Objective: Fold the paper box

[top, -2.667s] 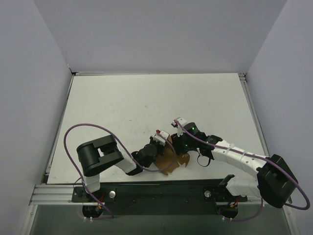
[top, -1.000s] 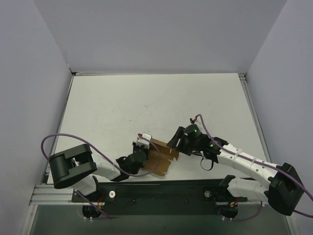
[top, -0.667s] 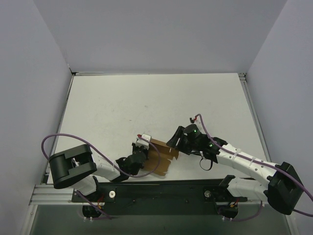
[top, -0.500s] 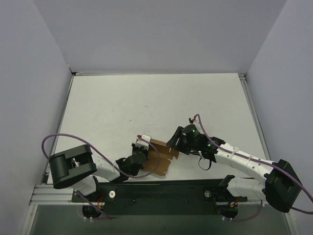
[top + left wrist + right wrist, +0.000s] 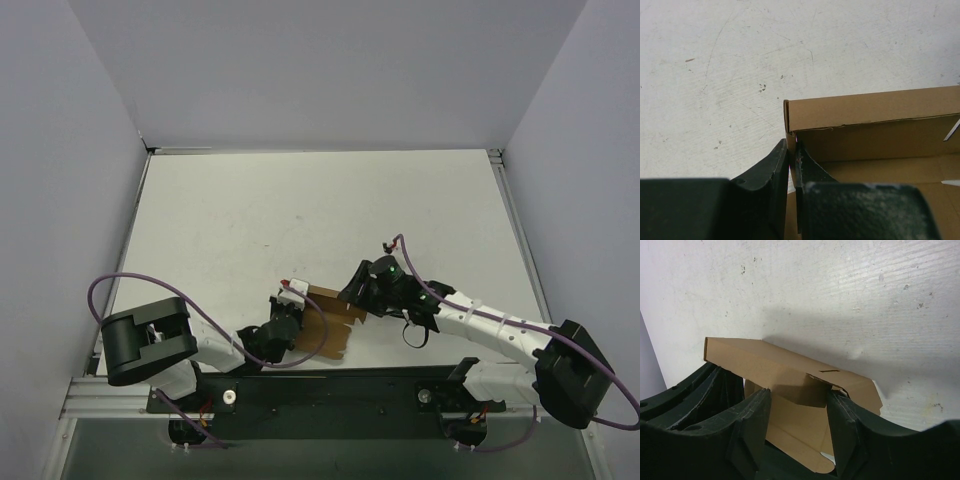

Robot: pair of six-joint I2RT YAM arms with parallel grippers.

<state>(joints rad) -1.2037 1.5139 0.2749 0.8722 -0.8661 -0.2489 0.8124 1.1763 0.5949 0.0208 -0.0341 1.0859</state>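
Observation:
The paper box (image 5: 330, 322) is brown cardboard, partly folded with its walls raised, near the table's front edge between the two arms. My left gripper (image 5: 291, 302) is shut on the box's left wall; in the left wrist view the fingers (image 5: 781, 165) pinch that thin wall (image 5: 789, 125) from both sides. My right gripper (image 5: 356, 294) is at the box's right end. In the right wrist view its jaws (image 5: 799, 402) stand wide apart, straddling a folded flap of the box (image 5: 790, 371), with the right finger (image 5: 845, 425) against the flap's edge.
The white table (image 5: 300, 210) is bounded by grey walls on the left, back and right. The black base rail (image 5: 330, 395) runs just in front of the box. Purple cables loop from both arms.
The box, already partly folded 2.7 s ago, has since moved left and turned. In the last second both grippers and the box have shifted only slightly, the right gripper a little left.

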